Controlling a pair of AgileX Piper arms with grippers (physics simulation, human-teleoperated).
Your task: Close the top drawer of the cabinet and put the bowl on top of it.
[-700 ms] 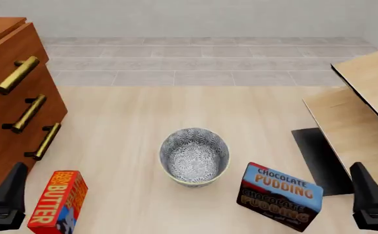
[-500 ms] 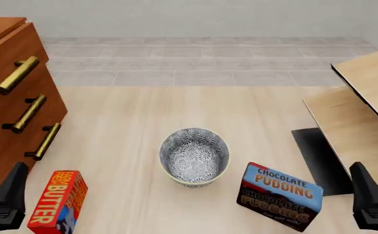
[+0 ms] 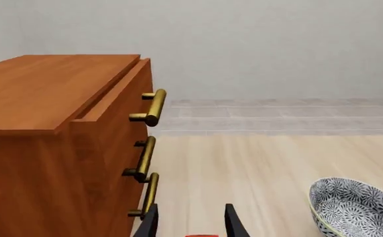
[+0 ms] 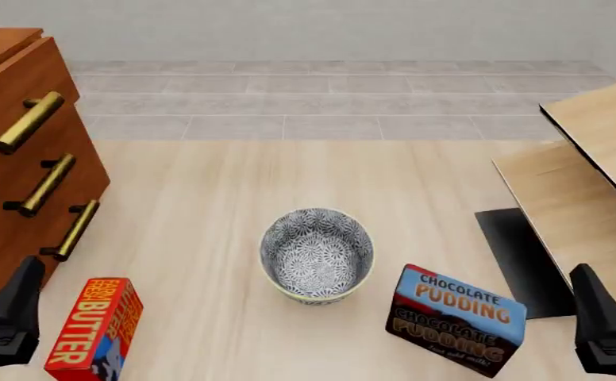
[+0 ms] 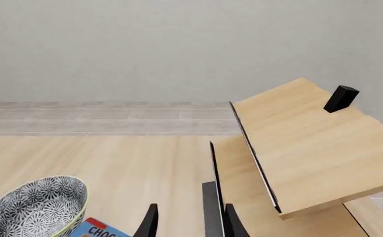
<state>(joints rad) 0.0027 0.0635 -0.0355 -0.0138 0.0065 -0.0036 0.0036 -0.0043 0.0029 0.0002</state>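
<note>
From my remote station: the bowl [image 4: 317, 254] sits mid-table, the cabinet [image 4: 12, 167] at nine o'clock, its top drawer [image 3: 122, 98] slightly out. My left gripper [image 3: 190, 223] and right gripper [image 5: 189, 222] are parted, empty.

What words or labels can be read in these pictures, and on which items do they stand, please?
"BUTTER": red butter box; the small word above it is too blurred to read.
"CHOCOLATE PUDDING": blue top of the pudding box, repeated on its dark front; the smaller print below is illegible.
</note>
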